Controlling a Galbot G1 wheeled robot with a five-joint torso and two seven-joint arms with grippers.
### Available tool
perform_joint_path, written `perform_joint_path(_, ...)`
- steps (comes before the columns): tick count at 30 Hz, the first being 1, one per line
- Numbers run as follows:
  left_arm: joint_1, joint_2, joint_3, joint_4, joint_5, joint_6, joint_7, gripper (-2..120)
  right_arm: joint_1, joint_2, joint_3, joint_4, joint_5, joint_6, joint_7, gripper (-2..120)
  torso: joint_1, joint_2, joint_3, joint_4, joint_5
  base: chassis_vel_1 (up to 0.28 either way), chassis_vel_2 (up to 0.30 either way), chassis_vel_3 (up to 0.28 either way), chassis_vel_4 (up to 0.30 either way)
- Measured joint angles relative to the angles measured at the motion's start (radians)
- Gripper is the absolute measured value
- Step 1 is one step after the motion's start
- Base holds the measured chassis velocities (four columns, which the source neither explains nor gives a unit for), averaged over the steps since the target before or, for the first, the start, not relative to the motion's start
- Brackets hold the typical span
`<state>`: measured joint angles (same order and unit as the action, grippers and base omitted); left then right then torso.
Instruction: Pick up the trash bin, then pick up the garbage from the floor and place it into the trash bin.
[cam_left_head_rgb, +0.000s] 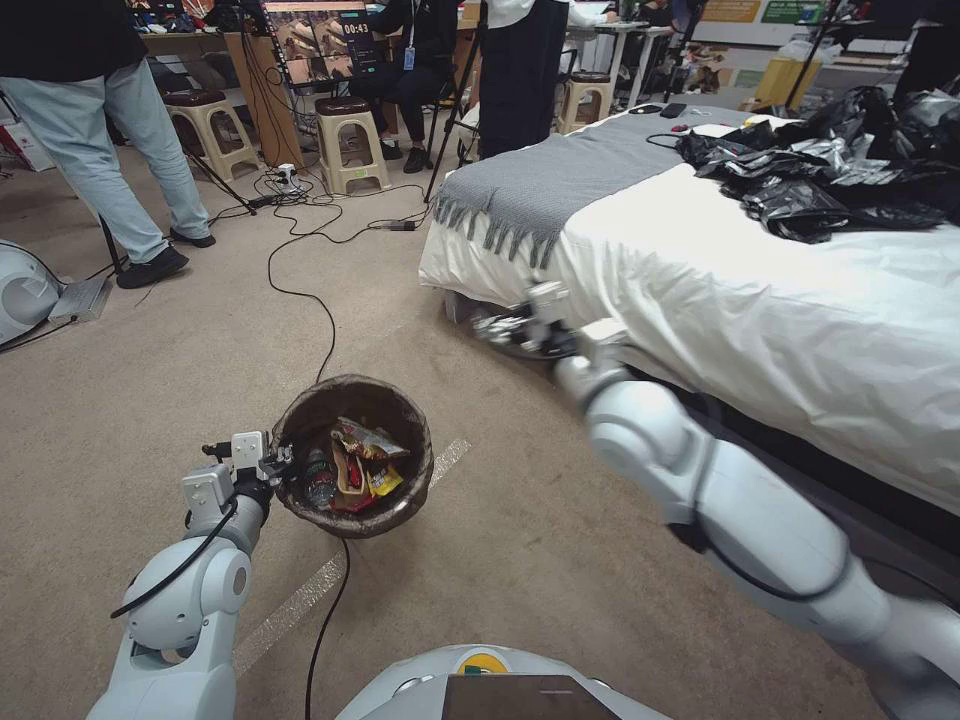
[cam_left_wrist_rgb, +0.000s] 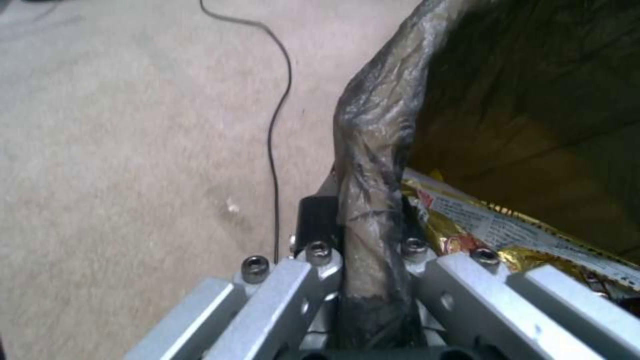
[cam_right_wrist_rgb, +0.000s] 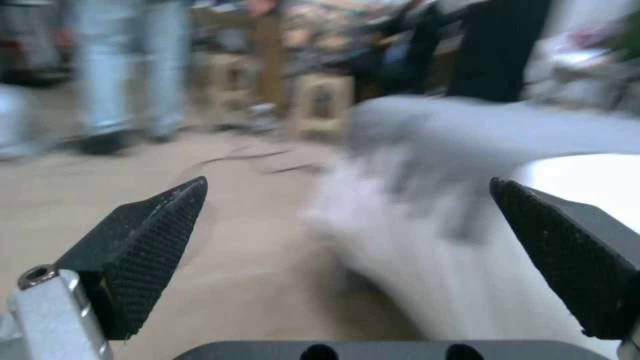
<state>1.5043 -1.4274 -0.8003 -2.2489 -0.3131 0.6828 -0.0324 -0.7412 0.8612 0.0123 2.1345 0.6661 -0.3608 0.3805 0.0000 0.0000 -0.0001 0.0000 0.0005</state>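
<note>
Dark-bagged round trash bin (cam_left_head_rgb: 352, 455) hangs over the beige carpet floor (cam_left_head_rgb: 180, 370), its rim pinched by the left gripper (cam_left_head_rgb: 278, 464); yellow snack wrappers (cam_left_head_rgb: 368, 440) lie inside. A black cable (cam_left_head_rgb: 322, 330) runs beneath. The right gripper (cam_right_wrist_rgb: 347, 250) is spread open, empty, beside the white bed (cam_left_head_rgb: 760, 300).

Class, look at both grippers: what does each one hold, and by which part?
The left gripper is shut on the trash bin, pinching its bag-covered rim. The right gripper, near the bed, is open and holds nothing.
</note>
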Motion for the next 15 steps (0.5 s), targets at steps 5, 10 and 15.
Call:
perform_joint_path(5,0.004,0.008,-0.009,-0.046,-0.021,0.018,-0.012,0,-0.355,-0.036,0.408,0.055,-0.117,0.080,-0.030,100,0.000,0.000,0.000,-0.0007,-0.0002,0.000,0.000,0.000,0.000)
perform_joint_path(10,0.012,0.009,-0.006,-0.051,-0.020,0.014,-0.012,0,-0.602,0.099,0.624,0.005,-0.318,0.183,-0.078,100,0.000,0.000,0.000,-0.0001,-0.0004,0.000,0.000,0.000,0.000)
perform_joint_path(15,0.024,0.016,-0.001,-0.056,-0.020,0.004,-0.011,0,-0.732,0.319,0.668,-0.089,-0.534,0.348,-0.119,100,0.000,0.000,0.000,0.0001,0.0001,0.000,0.000,0.000,0.000)
